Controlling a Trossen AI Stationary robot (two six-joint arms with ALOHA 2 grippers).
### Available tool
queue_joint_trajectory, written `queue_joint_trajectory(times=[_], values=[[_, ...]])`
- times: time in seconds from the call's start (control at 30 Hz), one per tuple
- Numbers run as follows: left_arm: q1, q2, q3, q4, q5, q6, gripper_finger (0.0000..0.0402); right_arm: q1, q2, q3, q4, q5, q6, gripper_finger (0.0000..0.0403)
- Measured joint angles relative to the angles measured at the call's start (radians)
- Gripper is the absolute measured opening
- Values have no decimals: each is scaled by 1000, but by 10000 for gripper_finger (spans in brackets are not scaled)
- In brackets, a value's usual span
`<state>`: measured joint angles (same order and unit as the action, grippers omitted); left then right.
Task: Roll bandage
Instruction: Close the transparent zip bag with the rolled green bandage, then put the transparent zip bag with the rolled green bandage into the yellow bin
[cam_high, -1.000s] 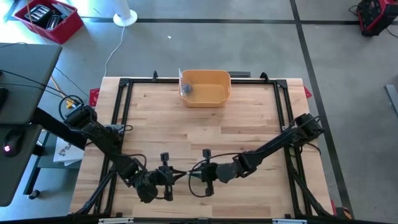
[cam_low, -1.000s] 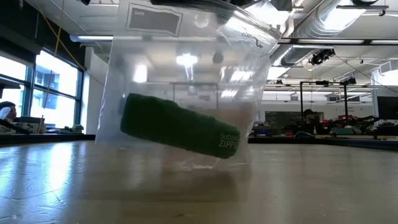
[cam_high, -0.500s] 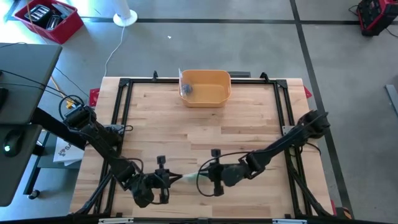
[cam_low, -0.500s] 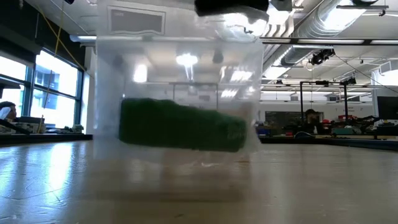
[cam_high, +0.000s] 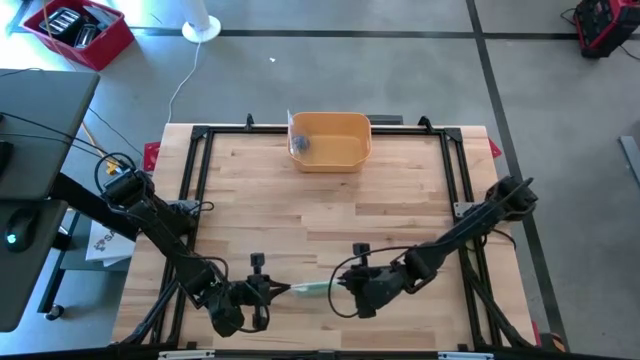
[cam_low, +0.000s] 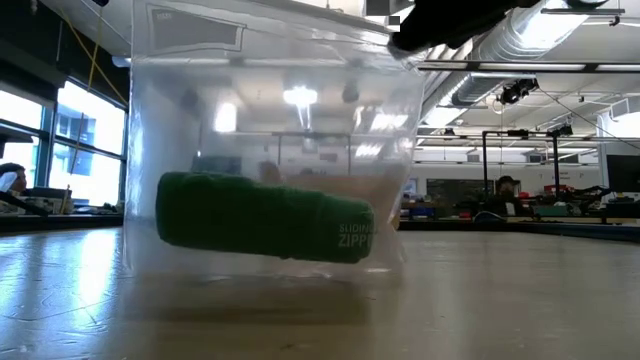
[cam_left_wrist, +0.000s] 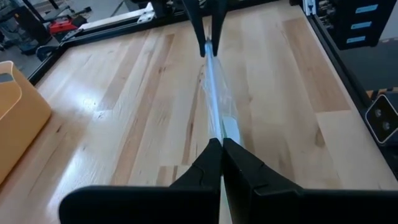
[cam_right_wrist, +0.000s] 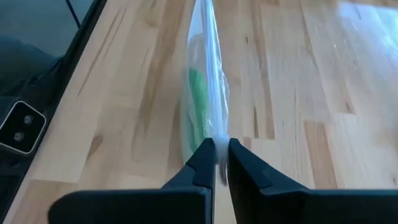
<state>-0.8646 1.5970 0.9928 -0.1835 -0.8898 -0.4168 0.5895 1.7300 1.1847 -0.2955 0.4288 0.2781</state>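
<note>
Bandage: a green roll (cam_low: 262, 216) lies sideways inside a clear zip bag (cam_low: 270, 140), in the bag's lower part, hanging between the two grippers near the table's front edge.
Bag: clear plastic, with a white label patch at one top corner and pale lettering low on its face; its bottom is at or just above the wood, and which of the two cannot be told. From above it shows only as a thin pale strip (cam_high: 312, 288).
Left gripper: its fingers (cam_left_wrist: 216, 160) are pressed together on one top end of the bag (cam_left_wrist: 217, 106), so this end is pinched tight.
Right gripper: its fingers (cam_right_wrist: 216, 157) are nearly together, with only the bag's edge (cam_right_wrist: 208, 81) between them, pinching the opposite top end.
Left arm pose: the left gripper (cam_high: 268, 290) is low over the front of the table, with the arm reaching in from the left rear and the wrist pointing across at the other gripper.
Right arm pose: the right gripper (cam_high: 340, 287) is low and tilted down, facing the left one, with the arm stretched in from the right side of the frame.
Nearby: an orange bin (cam_high: 332, 140) with a small grey item in it sits far beyond both grippers at the table's back edge.
In the way: only bare wooden table (cam_high: 330, 215) lies between the grippers and the bin.
Surroundings: a black frame (cam_high: 200, 170) runs along the table's sides, with both arms reaching in over it.
</note>
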Motion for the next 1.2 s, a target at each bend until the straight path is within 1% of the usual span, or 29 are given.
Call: queue_joint_trajectory(times=[0.17,0.27,0.37,0.47,0.57,0.67,0.73,0.83,0.93,1.0,1.1,1.2], values=[[1,0,0,4,-1,-1,0,9,-21,0,-26,15,10,14],[1,0,0,10,-4,-1,0,12,-56,-1,-34,59,11,15],[2,-1,0,15,-10,0,0,12,-98,-1,-21,103,22,26],[4,-2,-1,5,9,0,0,11,-125,-3,35,105,29,56],[4,-2,-1,12,11,0,0,-3,-124,-3,123,46,32,101],[6,-1,-1,12,6,0,0,-21,-91,-3,221,20,31,150],[7,-1,-1,19,-2,0,0,-38,-60,-3,263,-26,-10,177],[9,-1,-1,26,-7,7,0,-66,-13,-3,318,-95,-24,197],[15,-1,-1,29,-8,9,0,-96,25,-3,332,-108,-3,198],[20,-1,-1,30,-10,9,0,-113,39,-3,319,-108,2,188],[27,-1,-1,30,-10,9,0,-129,48,-2,312,-154,2,157],[38,-1,-1,31,-12,9,0,-134,49,-2,295,-197,2,109]])
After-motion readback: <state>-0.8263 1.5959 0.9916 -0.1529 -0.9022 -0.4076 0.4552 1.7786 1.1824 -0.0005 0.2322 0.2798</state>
